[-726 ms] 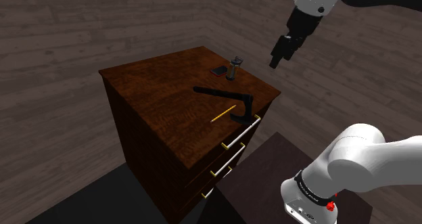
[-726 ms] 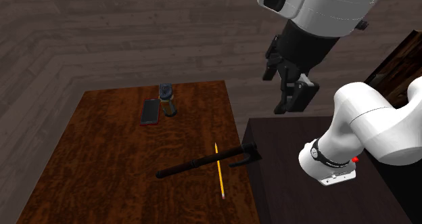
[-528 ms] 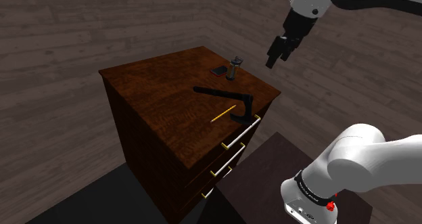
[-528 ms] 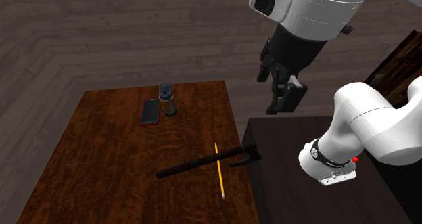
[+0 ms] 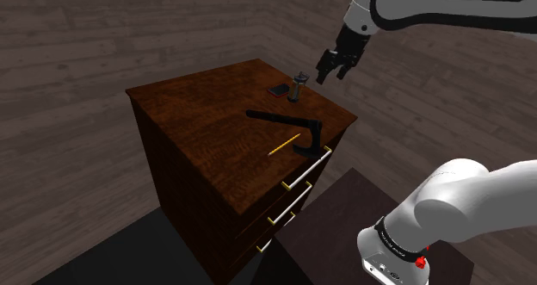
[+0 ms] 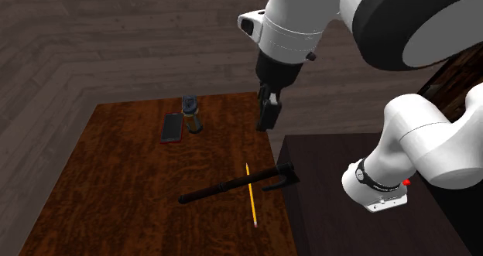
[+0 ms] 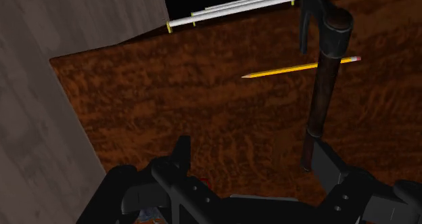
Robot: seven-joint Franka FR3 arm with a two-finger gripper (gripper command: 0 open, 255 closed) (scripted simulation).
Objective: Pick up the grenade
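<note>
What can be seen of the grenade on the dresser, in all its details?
The grenade is a small greyish thing with a darker, wider top. In the second exterior view it looks blue-grey. It appears to stand upright on the dark wooden dresser top, near its far corner. A flat dark phone lies close beside it, but I cannot tell if they touch. Nothing holds the grenade: the gripper hangs in the air to one side, apart from it.

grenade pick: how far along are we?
Done: nothing grasped yet. The grenade stands on the dresser top beside the phone. In hand: the gripper hangs open above the dresser, off to the grenade's side. Left: line up over it, descend, close, lift.
</note>
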